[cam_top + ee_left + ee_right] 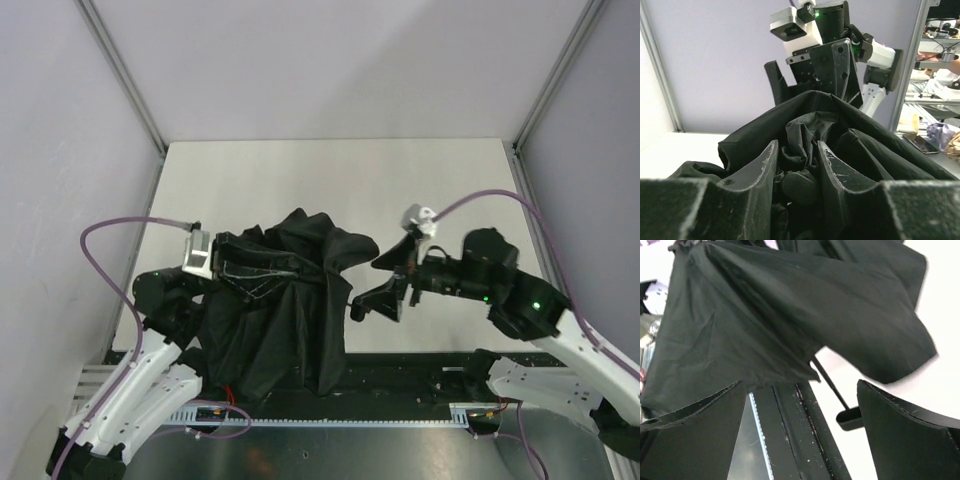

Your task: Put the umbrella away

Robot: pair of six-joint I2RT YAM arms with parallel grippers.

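Black umbrella [285, 300], canopy collapsed, crumpled, ribs showing

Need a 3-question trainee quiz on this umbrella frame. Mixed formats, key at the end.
1. True or false: the right gripper is clamped on the umbrella.
2. Which gripper holds the umbrella? A: the left gripper. B: the right gripper. C: both.
3. Fill in: seen from the top camera, the loose black canopy drapes past the ____ edge of the table.

Key:
1. False. Its jaws stand wide apart with nothing between them, and the canopy lies just ahead of them.
2. A. Its fingers are closed around bunched fabric and a rounded black part.
3. Near, the side where the arm bases are.
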